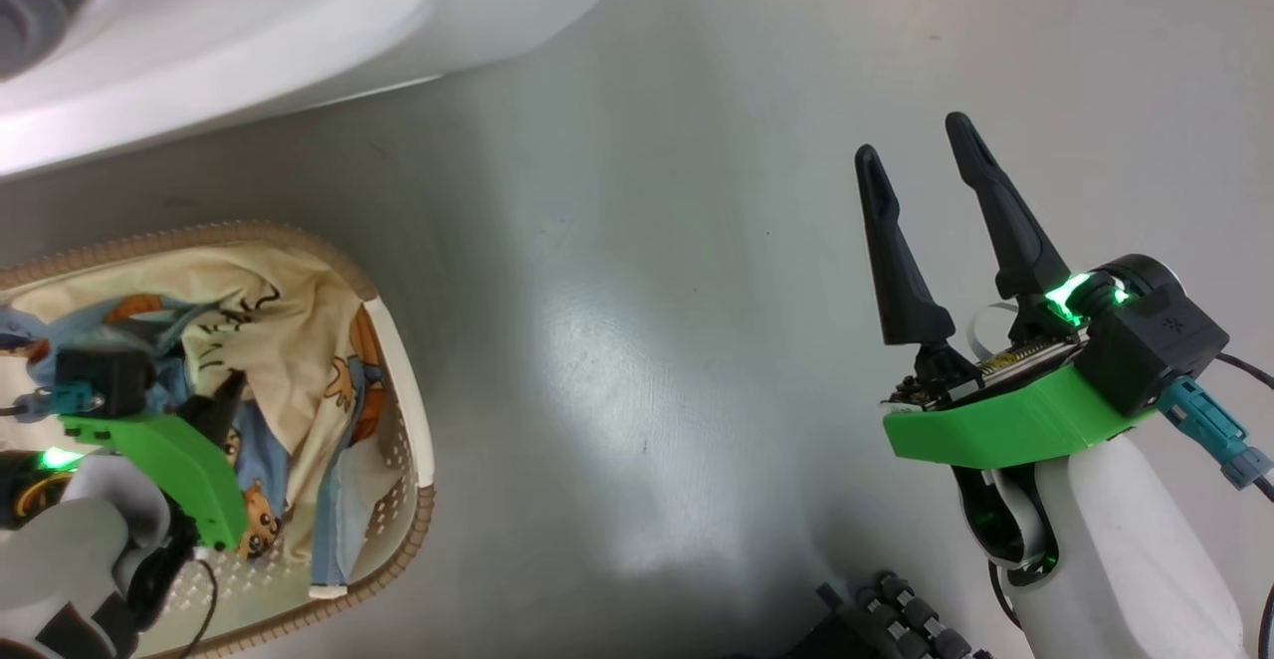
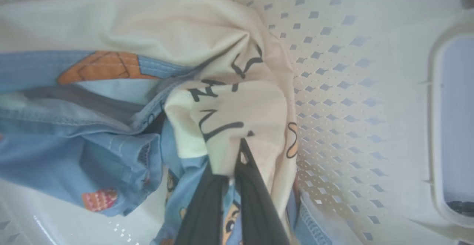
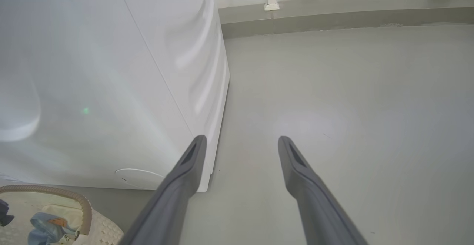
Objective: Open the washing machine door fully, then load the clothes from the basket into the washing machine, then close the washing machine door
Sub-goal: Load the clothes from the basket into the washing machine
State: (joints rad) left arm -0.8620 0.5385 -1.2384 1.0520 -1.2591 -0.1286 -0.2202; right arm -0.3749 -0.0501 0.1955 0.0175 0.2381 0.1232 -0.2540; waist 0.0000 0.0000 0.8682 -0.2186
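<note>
The cream basket (image 1: 413, 420) stands on the floor at the lower left, below the white washing machine (image 1: 249, 22). In it lie the clothes: a cream garment (image 1: 289, 340) with black line drawings over a blue bear-print garment (image 1: 269, 460). My left gripper (image 1: 224, 400) reaches down into the basket. In the left wrist view the left gripper (image 2: 240, 152) is shut on a fold of the cream garment (image 2: 237, 100), with the blue garment (image 2: 74, 141) beside it. My right gripper (image 1: 913, 138) hangs open over bare floor, holding nothing. The washing machine door is out of view.
The right wrist view shows the washing machine's side (image 3: 111, 89), its round lower flap (image 3: 139, 176) and the basket rim (image 3: 55, 193) at the lower left. Grey floor (image 3: 333, 126) stretches to a low wall ledge (image 3: 333, 12). A dark part of my base (image 1: 886, 619) sits low.
</note>
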